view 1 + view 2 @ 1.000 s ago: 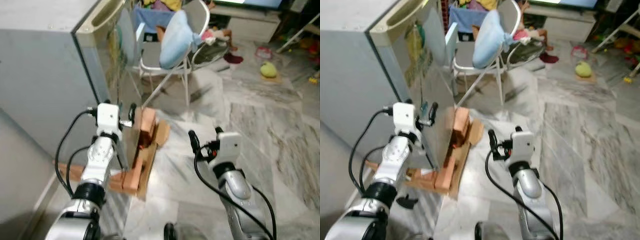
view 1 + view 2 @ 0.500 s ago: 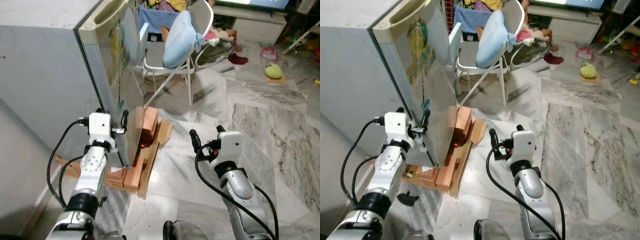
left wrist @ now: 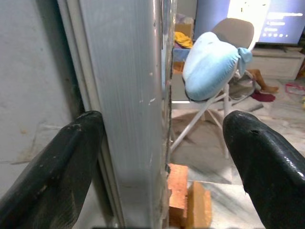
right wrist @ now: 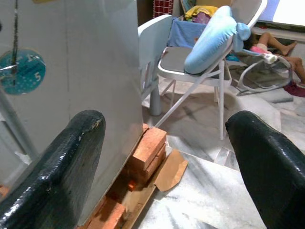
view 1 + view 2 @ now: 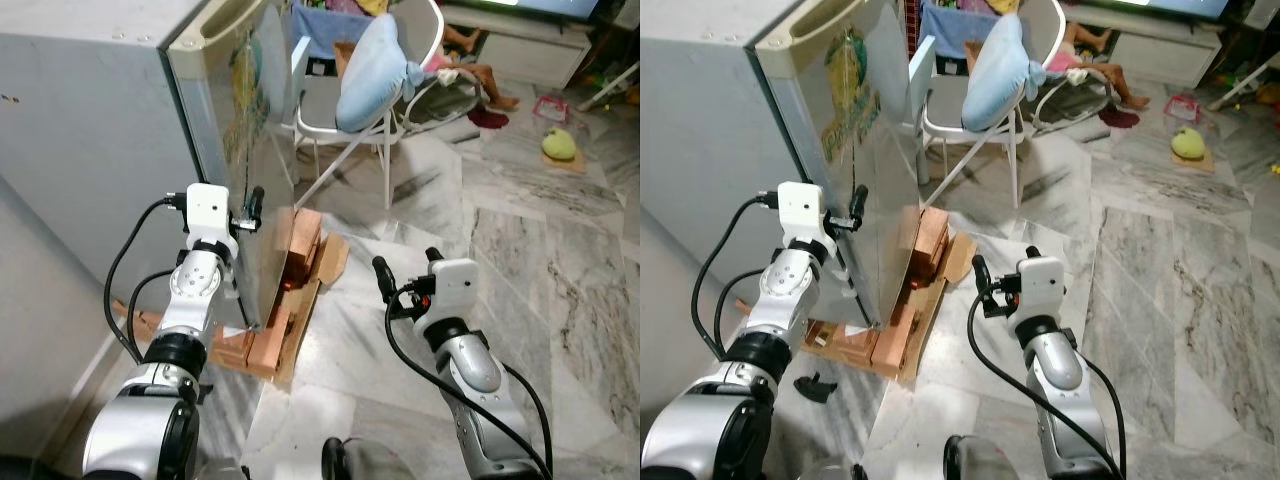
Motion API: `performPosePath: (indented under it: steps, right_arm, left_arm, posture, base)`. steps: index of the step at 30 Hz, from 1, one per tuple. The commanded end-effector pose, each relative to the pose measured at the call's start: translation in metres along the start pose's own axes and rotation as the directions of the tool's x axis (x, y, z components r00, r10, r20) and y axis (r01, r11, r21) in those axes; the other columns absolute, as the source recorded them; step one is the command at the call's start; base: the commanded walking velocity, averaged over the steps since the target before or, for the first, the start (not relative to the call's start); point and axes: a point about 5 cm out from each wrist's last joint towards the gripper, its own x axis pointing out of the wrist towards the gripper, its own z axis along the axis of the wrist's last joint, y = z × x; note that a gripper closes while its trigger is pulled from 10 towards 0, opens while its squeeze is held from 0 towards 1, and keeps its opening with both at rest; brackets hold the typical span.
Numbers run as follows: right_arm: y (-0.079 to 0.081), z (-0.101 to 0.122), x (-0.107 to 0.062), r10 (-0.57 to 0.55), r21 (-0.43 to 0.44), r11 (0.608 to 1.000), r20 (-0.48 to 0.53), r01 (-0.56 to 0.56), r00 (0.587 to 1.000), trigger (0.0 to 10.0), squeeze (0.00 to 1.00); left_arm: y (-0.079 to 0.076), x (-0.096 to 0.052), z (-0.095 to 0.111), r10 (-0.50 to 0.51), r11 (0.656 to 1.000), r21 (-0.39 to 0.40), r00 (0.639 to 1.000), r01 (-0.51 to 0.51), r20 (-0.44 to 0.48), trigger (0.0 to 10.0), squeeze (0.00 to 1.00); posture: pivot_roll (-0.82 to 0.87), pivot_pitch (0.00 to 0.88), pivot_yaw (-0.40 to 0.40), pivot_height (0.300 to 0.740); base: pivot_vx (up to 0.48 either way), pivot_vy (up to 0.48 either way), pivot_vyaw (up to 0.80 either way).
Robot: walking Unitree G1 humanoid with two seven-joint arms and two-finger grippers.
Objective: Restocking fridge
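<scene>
Right gripper (image 5: 405, 274): at 5 o'clock in the head view, raised over the floor (image 5: 560, 300), fingers spread and holding nothing; it looks parked in reserve while the other arm works the door.
Left gripper (image 5: 248, 208): at 9 o'clock, fingers parted astride the fridge door's (image 3: 138, 105) free edge, one finger (image 3: 52, 167) on the cabinet side and the other on the front; whether the pads press the door I cannot tell. This straddle is probably meant for swinging the door.
Fridge (image 5: 100, 150): at 10 o'clock, grey, door seemingly shut or nearly so; no stock to load can be seen.
Bricks (image 5: 300, 245): under the fridge's front corner, on cardboard (image 5: 325, 265), apparently lifting the cabinet off the floor.
Writing: round blue sticker (image 4: 21, 71) on the door shows a "5"; the green-yellow sticker (image 5: 848, 85) higher up is illegible.
Chair (image 5: 350, 100): at 12 o'clock behind the fridge, a pale blue pillow (image 5: 375, 65) propped on it.
</scene>
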Motion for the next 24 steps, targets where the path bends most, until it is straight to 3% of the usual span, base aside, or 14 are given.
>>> performPosePath:
  steps: [1,3,5,8,9,10,11,13,17,18,19,20,22,24]
  right_arm:
    - [-0.002,-0.001,0.0,-0.013,0.003,1.0,-0.009,0.013,1.0,10.0,0.0]
    - [-0.002,-0.001,0.001,-0.012,0.005,1.0,-0.007,0.012,1.0,10.0,0.0]
    - [-0.002,-0.001,0.001,-0.012,0.006,1.0,-0.006,0.012,1.0,10.0,0.0]
    - [-0.004,-0.001,0.001,-0.025,0.004,1.0,0.0,0.025,1.0,10.0,0.0]
    - [-0.006,-0.001,0.001,-0.045,0.012,0.999,-0.003,0.045,0.999,10.0,0.0]
    - [-0.006,-0.001,0.001,-0.045,0.012,0.999,-0.003,0.045,0.999,10.0,0.0]
    - [-0.008,-0.002,0.002,-0.059,0.023,0.998,-0.004,0.06,0.998,10.0,0.0]
    - [-0.007,-0.002,0.003,-0.058,0.024,0.998,-0.004,0.059,0.998,10.0,0.0]
    - [-0.004,0.002,0.005,-0.055,0.022,0.998,0.017,0.055,0.998,10.0,0.0]
    - [-0.004,0.002,0.005,-0.055,0.022,0.998,0.017,0.055,0.998,10.0,0.0]
    - [-0.004,0.002,0.005,-0.06,0.02,0.998,0.014,0.06,0.998,10.0,0.0]
    - [-0.004,0.002,0.005,-0.06,0.02,0.998,0.014,0.06,0.998,10.0,0.0]
    - [-0.002,-0.001,0.004,-0.054,0.024,0.998,0.004,0.054,0.999,10.0,0.0]
    - [-0.002,-0.002,0.004,-0.053,0.026,0.998,0.005,0.053,0.999,10.0,0.0]
  left_arm:
    - [-0.011,0.005,0.001,-0.061,0.998,0.002,0.998,0.061,-0.028,10.0,0.0]
    - [-0.018,0.007,0.003,-0.108,0.994,0.007,0.994,0.108,-0.021,10.0,0.0]
    - [-0.043,0.008,0.015,-0.249,0.967,0.064,0.968,0.246,0.043,10.0,0.0]
    - [-0.085,0.003,0.039,-0.446,0.891,0.181,0.878,0.417,0.171,10.0,0.0]
    - [-0.113,-0.007,0.046,-0.545,0.838,0.171,0.812,0.518,0.208,10.0,0.0]
    - [-0.113,-0.007,0.046,-0.545,0.838,0.171,0.812,0.518,0.208,10.0,0.0]
    - [-0.139,-0.021,0.045,-0.633,0.774,0.153,0.744,0.614,0.214,10.0,0.0]
    - [-0.151,-0.029,0.04,-0.678,0.734,0.143,0.707,0.664,0.201,10.0,0.0]
    - [-0.13,-0.027,0.012,-0.624,0.778,0.154,0.777,0.609,0.082,10.0,0.0]
    - [-0.13,-0.027,0.012,-0.624,0.778,0.154,0.777,0.609,0.082,10.0,0.0]
    - [-0.115,-0.025,0.004,-0.588,0.804,0.147,0.807,0.577,0.048,10.0,0.0]
    - [-0.115,-0.025,0.004,-0.588,0.804,0.147,0.807,0.577,0.048,10.0,0.0]
    - [-0.079,-0.023,-0.01,-0.48,0.868,0.135,0.877,0.477,-0.012,10.0,0.0]
    - [-0.069,-0.023,-0.013,-0.451,0.884,0.125,0.892,0.45,-0.028,10.0,0.0]
  posture:
    - [-0.07,0.05,-0.038,0.74]
    - [-0.06,0.044,-0.037,0.74]
    - [-0.06,0.041,-0.037,0.74]
    - [-0.05,0.039,-0.04,0.74]
    - [-0.05,0.039,-0.04,0.74]
    - [-0.05,0.039,-0.04,0.74]
    - [-0.05,0.037,-0.042,0.74]
    - [-0.05,0.037,-0.042,0.74]
    - [-0.04,0.035,-0.04,0.74]
    - [-0.04,0.035,-0.04,0.74]
    - [-0.04,0.034,-0.038,0.74]
    - [-0.04,0.034,-0.038,0.74]
    - [-0.04,0.032,-0.036,0.74]
    - [-0.04,0.032,-0.036,0.74]
  base:
    - [0.0,0.0,0.0]
    - [0.0,0.0,0.0]
    - [0.0,0.0,0.0]
    - [0.0,0.0,0.0]
    - [0.0,0.0,0.0]
    - [0.0,0.0,0.0]
    - [0.0,0.0,0.0]
    - [0.0,0.0,0.0]
    - [0.0,0.0,0.0]
    - [0.0,0.0,0.0]
    - [0.0,0.0,0.0]
    - [0.0,0.0,0.0]
    - [0.0,0.0,-0.8]
    - [0.0,0.0,-0.8]
